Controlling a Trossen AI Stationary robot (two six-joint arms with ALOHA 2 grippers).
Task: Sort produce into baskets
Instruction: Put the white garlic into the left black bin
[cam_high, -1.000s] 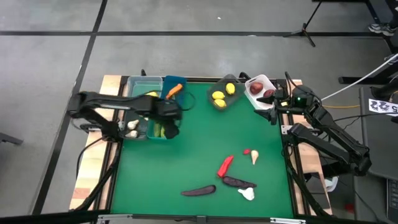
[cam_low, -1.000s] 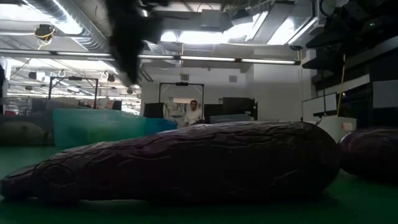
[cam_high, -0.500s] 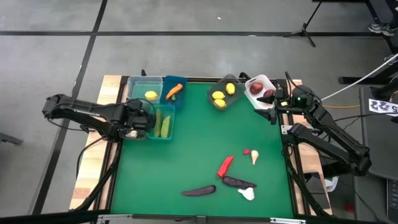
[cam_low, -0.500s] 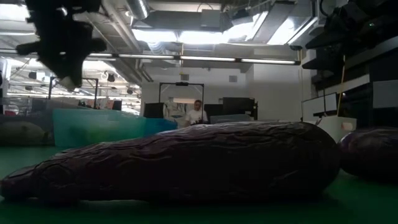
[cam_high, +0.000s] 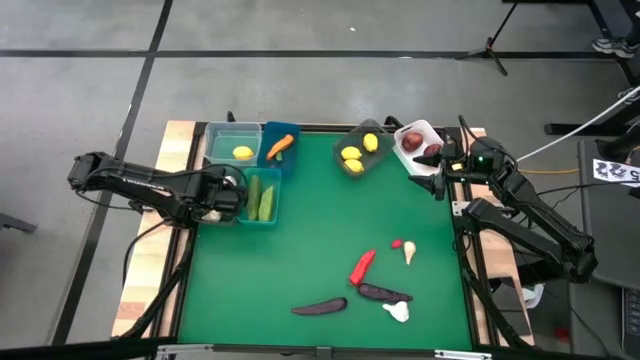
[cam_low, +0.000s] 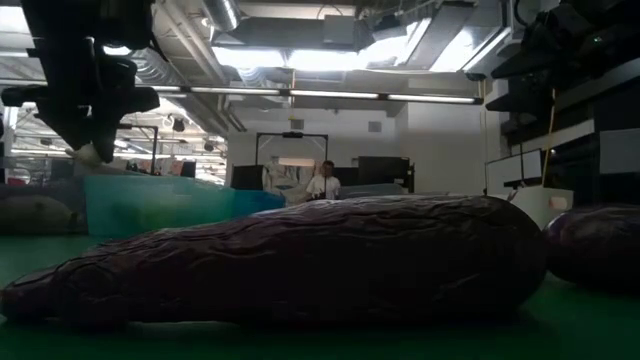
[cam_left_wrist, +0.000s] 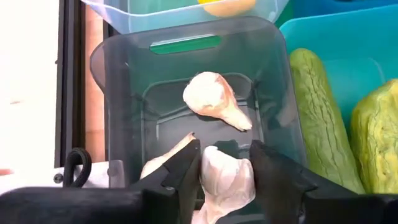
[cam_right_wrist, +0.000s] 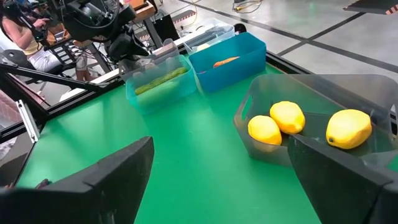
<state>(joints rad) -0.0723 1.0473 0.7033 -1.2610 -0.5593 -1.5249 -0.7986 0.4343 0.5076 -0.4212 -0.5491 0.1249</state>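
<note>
My left gripper (cam_left_wrist: 225, 149) hangs over the grey translucent basket (cam_left_wrist: 124, 74) at the table's left edge (cam_high: 213, 205), shut on a white garlic bulb (cam_left_wrist: 227, 180). Two more garlic bulbs (cam_left_wrist: 214, 106) (cam_left_wrist: 163, 160) lie on that basket's floor. Beside it, the teal basket (cam_high: 262, 198) holds green cucumbers (cam_left_wrist: 317, 112). My right gripper (cam_high: 440, 182) waits open at the far right, near the white basket (cam_high: 418, 140) with red apples. In the right wrist view its fingers stand wide apart before the grey basket of lemons (cam_right_wrist: 286, 118). My left gripper pinches the garlic bulb by its two sides (cam_left_wrist: 208, 177) between its two fingers. The fingers slant down from above. The bulb hangs between the fingertips (cam_low: 90, 155), above the basket's rim and clear of the bulbs below.
A clear green basket (cam_high: 232, 145) with a lemon and a blue basket (cam_high: 280, 145) with a carrot stand at the far left. On the mat's near right lie a red pepper (cam_high: 361, 266), two eggplants (cam_high: 318, 306) (cam_high: 385, 293) and two garlic bulbs (cam_high: 411, 252) (cam_high: 397, 312).
My left gripper has gone from above the teal basket toward the table's left edge and somewhat down, rolling as it went. It now hangs over the grey basket with the garlic bulb still between its fingers.
</note>
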